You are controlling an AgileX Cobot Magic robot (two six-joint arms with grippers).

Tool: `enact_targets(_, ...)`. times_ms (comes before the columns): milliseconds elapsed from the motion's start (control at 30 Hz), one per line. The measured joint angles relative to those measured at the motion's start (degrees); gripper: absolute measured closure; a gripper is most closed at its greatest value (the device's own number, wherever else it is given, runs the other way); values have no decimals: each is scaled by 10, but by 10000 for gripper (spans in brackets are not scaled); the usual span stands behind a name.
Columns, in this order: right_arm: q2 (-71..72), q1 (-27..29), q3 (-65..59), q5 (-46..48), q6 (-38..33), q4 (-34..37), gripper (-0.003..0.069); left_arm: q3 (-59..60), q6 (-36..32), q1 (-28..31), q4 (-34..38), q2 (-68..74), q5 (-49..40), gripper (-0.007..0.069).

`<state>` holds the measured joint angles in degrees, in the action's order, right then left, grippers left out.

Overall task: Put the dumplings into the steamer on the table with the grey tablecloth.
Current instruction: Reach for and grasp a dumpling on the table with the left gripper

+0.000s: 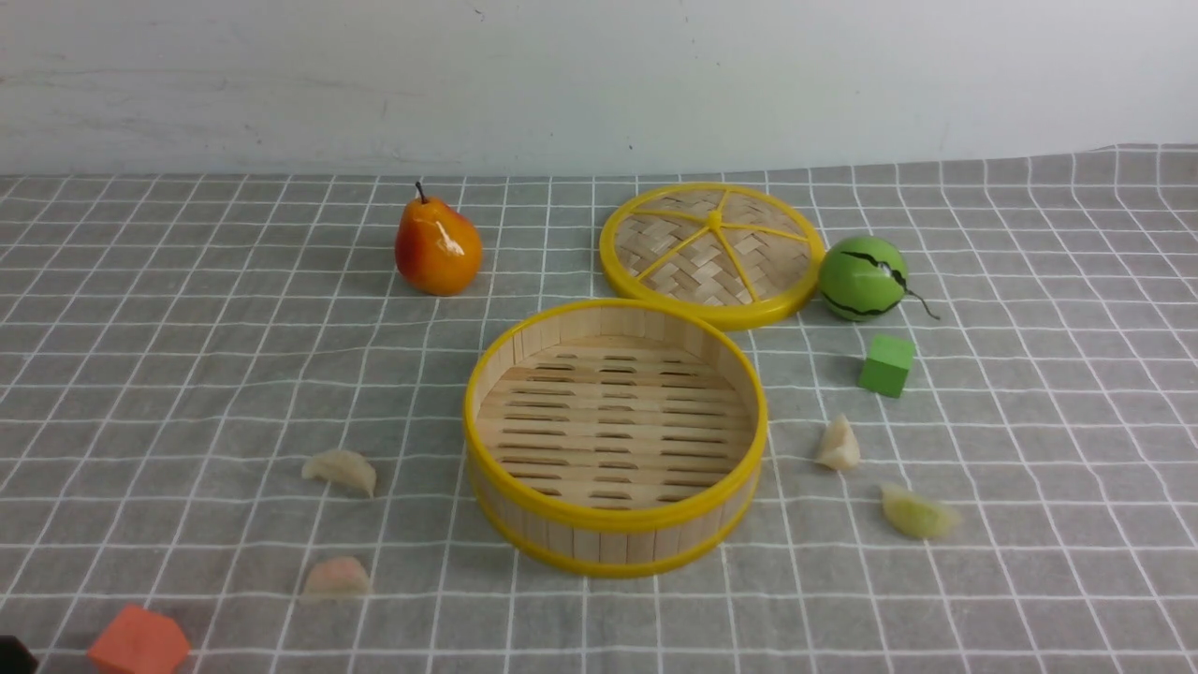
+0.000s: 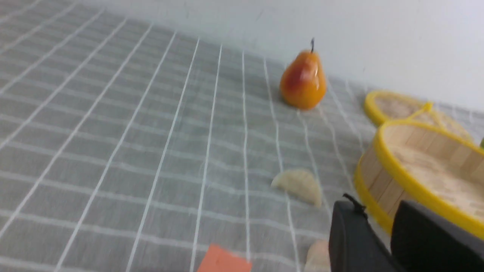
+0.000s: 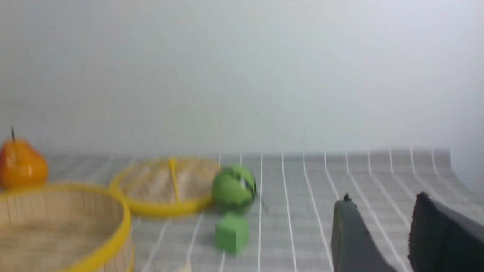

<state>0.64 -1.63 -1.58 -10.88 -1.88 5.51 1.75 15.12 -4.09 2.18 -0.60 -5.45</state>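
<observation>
Four small crescent dumplings (image 1: pixel 839 443) lie on the grey tablecloth (image 1: pixel 1029 281) covering the worktop (image 1: pixel 187 328), all outside the steamer (image 1: pixel 615 524). On the robot's left of it sit a pale white dumpling (image 1: pixel 342 470) and, nearer the camera, a pinkish dumpling (image 1: pixel 337 578). On its right sit another white one and a yellow-green dumpling (image 1: pixel 917 513).

They look light, soft and slightly slick, so a gentle pinch across the plump middle seems best.

The open steamer holds nothing; its slatted floor is bare. Its woven lid (image 1: pixel 711 245) lies flat behind it.

The left jaws, well above the worktop, stand slightly parted and empty. The right jaws stand partly open, also empty.
</observation>
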Motion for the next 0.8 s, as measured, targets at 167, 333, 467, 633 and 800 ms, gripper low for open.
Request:
enact_targets(167, 0, 0, 0, -134, 98, 0, 419, 0, 16, 0, 17, 0, 107, 459)
enact_targets(333, 0, 0, 1, -181, 221, 4, 420, 0, 90, 0, 54, 0, 237, 456)
enact_targets(467, -2, 0, 56, -101, 243, 4, 510, -56, 116, 0, 57, 1, 230, 525)
enact_targets(633, -83, 0, 176, 32, 177, -2, 673, -214, 87, 0, 46, 105, 94, 638)
enact_targets(800, -241, 0, 267, 206, 101, -4, 665, -307, 68, 0, 42, 305, 38, 638)
